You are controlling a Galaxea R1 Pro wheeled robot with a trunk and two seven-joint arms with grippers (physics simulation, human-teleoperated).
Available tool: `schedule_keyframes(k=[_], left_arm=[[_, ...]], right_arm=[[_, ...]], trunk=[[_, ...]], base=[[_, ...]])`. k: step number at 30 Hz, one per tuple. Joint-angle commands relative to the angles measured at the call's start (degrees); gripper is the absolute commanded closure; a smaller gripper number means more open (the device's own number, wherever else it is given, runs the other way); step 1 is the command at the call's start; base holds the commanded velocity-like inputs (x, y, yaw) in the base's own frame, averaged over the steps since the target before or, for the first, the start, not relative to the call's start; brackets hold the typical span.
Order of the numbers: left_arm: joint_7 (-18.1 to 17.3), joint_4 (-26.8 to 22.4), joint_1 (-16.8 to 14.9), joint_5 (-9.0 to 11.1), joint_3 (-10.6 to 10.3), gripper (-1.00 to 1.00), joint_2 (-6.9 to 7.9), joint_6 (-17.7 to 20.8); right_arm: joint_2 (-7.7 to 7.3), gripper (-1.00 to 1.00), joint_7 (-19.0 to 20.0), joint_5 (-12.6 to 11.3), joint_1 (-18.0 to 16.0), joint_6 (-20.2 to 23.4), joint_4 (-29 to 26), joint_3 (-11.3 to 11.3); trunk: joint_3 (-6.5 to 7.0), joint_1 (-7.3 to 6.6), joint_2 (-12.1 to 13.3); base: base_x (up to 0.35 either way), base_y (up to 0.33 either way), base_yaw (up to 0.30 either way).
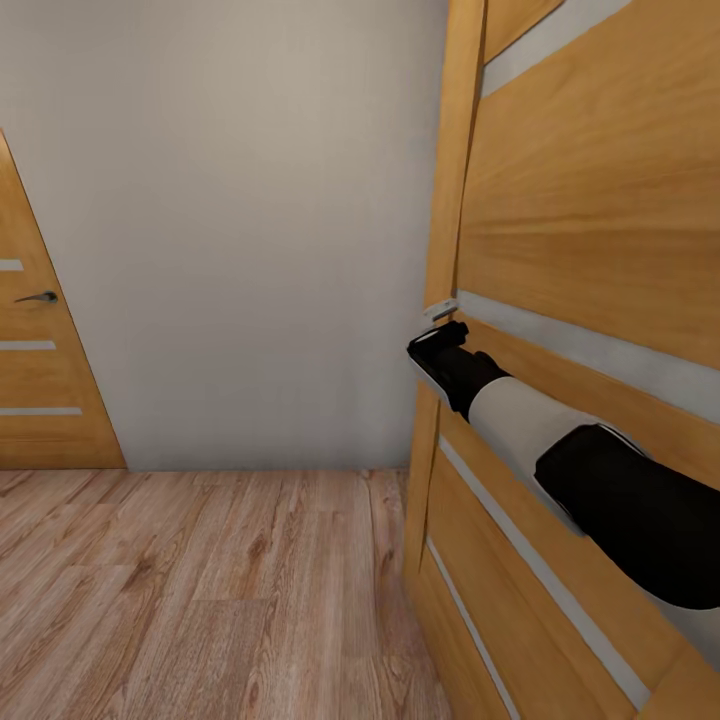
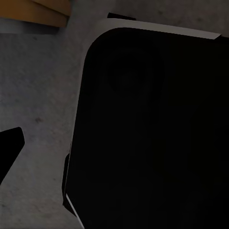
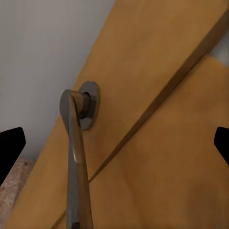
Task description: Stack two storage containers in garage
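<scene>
Wooden door [image 1: 590, 230] with pale stripes is seen at the right, its edge near the right arm's gripper [image 1: 440, 345]. A metal lever handle [image 3: 76, 157] is framed between that gripper's spread fingertips, untouched. The left gripper's state cannot be told; it is perhaps hidden by a dark body [image 2: 152, 129]. Open plank floor [image 1: 200, 590] lies leftward, bounded by a pale wall [image 1: 240, 220] and a second door [image 1: 40, 370].

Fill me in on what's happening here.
The robot stands close to a wooden door with pale stripes, its right arm stretched toward the door's edge. In the right wrist view, the right gripper is open, its fingertips spread either side of the metal door handle without gripping it. A second striped door stands shut across the wood plank floor. No container is being carried.
</scene>
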Motion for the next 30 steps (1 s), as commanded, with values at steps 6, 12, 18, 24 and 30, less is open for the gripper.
schedule_keyframes(k=[6, 12, 18, 24, 30], left_arm=[[-0.01, -0.01, 0.0, 0.28, 0.07, -1.0, 0.0, -0.13], [0.01, -0.01, 0.0, 0.28, 0.07, -1.0, 0.0, -0.13], [-0.01, -0.01, 0.0, 0.28, 0.07, -1.0, 0.0, -0.17], [0.01, -0.01, 0.0, 0.28, 0.07, -1.0, 0.0, -0.14], [0.01, -0.01, 0.0, 0.28, 0.07, -1.0, 0.0, -0.13]], right_arm=[[0.01, -1.0, -0.51, 0.14, -0.08, 0.53, -0.05, 0.47], [0.5, -1.0, -0.52, 0.14, -0.08, 0.53, -0.05, 0.44], [0.7, -1.0, -0.51, 0.14, -0.08, 0.53, -0.05, 0.47], [0.71, -1.0, -0.51, 0.22, -0.08, 0.56, -0.05, 0.48], [0.49, -1.0, -0.53, 0.22, -0.08, 0.61, -0.01, 0.43]], trunk=[[-0.06, 0.0, -0.03], [-0.06, 0.0, -0.03], [-0.06, 0.0, -0.03], [-0.06, 0.0, -0.03], [-0.06, 0.0, -0.03]], base=[[0.0, 0.0, 0.0], [0.0, 0.0, 0.0], [0.0, 0.0, 0.0], [0.0, 0.0, 0.0], [0.0, 0.0, 0.0]])
